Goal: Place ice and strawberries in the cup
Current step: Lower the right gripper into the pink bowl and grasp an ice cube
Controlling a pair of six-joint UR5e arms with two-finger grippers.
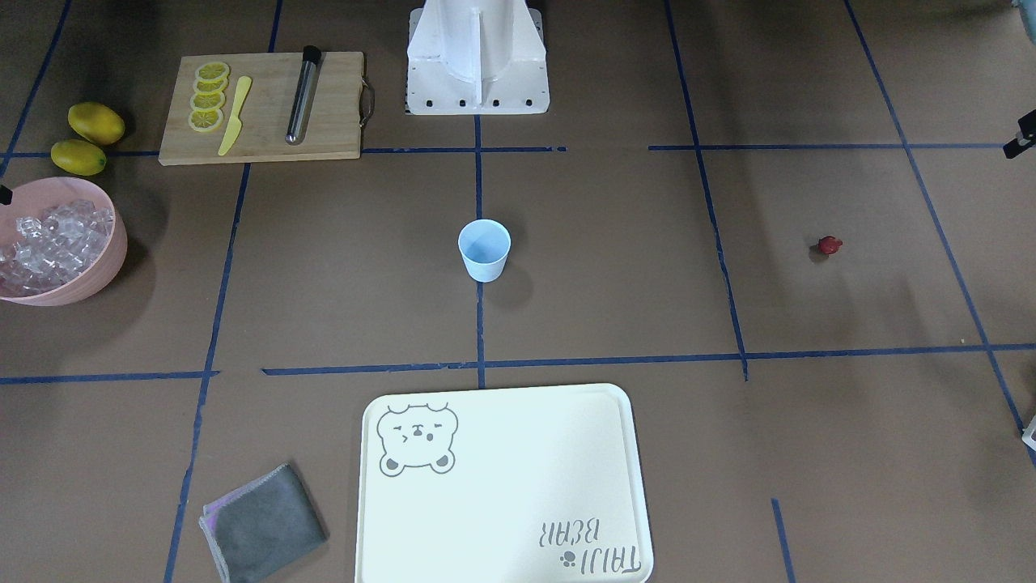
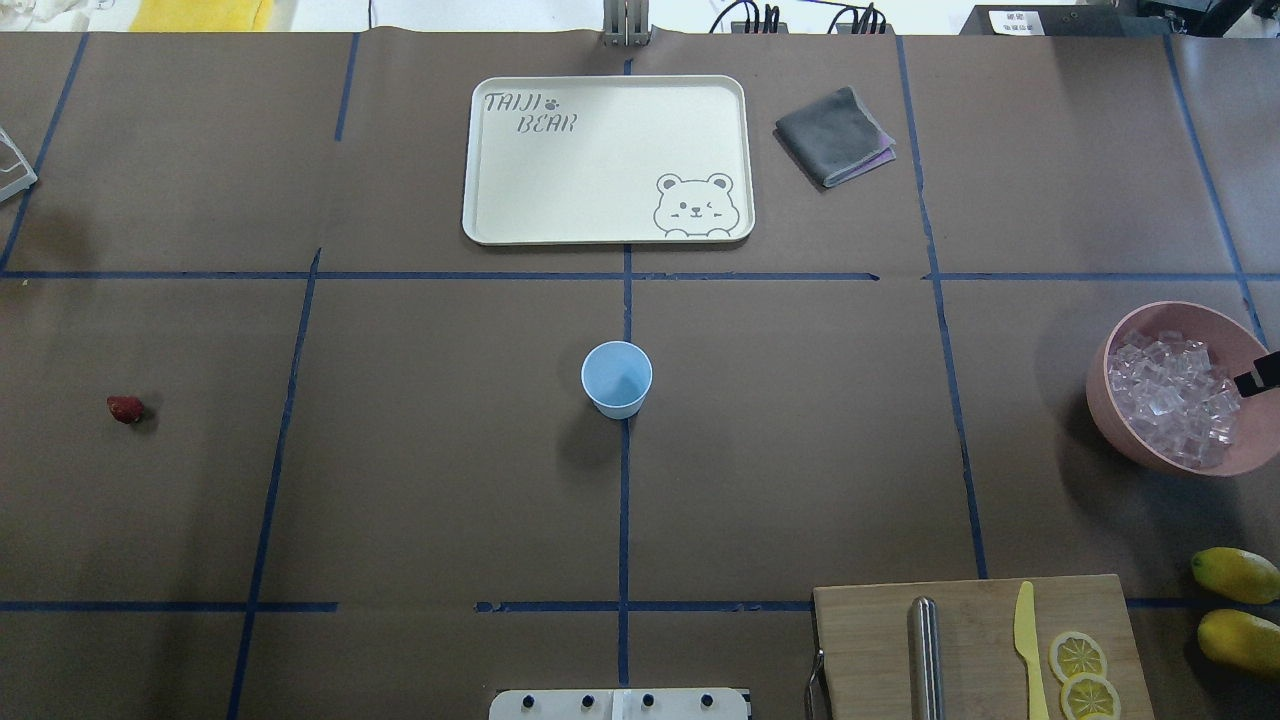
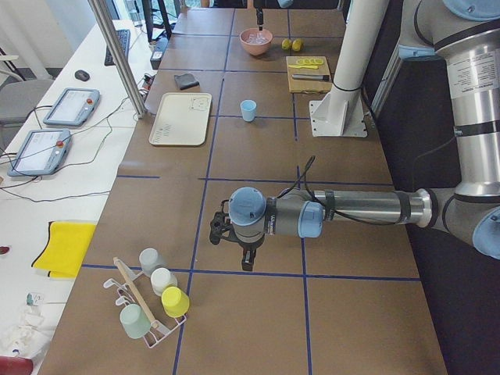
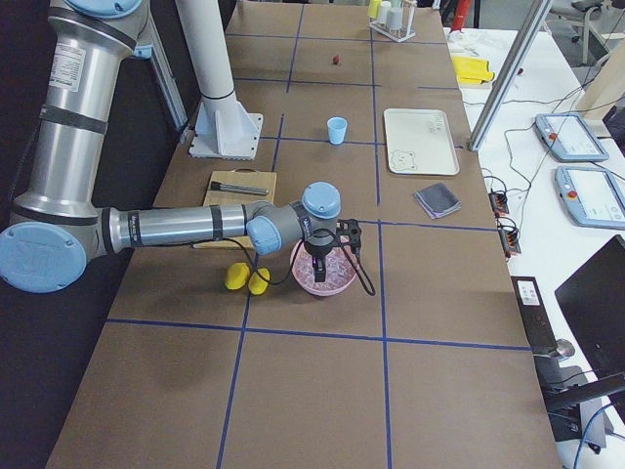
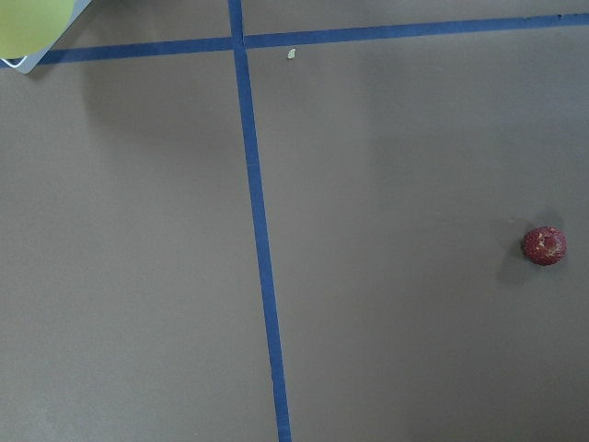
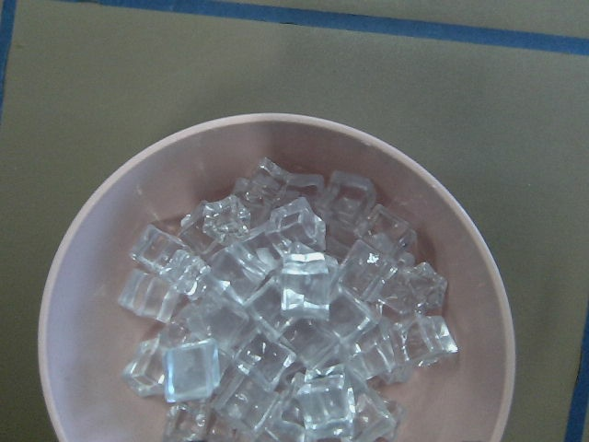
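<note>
Pale-blue plastic cup (image 2: 617, 380) stands upright at the middle of the bench (image 2: 430, 480), on a line of blue tape (image 2: 624, 500).

We log the strawberry (image 2: 125, 408) lying alone on the bench's left part, well apart from the cup. The left hand (image 3: 244, 259) hangs above that end of the bench, pointing down. Its wrist camera looks straight down and catches the strawberry at the right edge of the view, well off centre. This hand shows only from the side, so we cannot tell how far it is parted, but it holds nothing.

Ice (image 6: 294, 313) is heaped in a pink bowl (image 2: 1120, 425) at the bench's right end, also well apart from the cup. The right hand (image 4: 320, 266) hangs directly over the bowl, and the heap of cubes fills its wrist view. Only a dark sliver of this hand enters the overhead view, at the bowl's rim. We cannot tell how wide it is parted, nor whether it has a cube.
</note>
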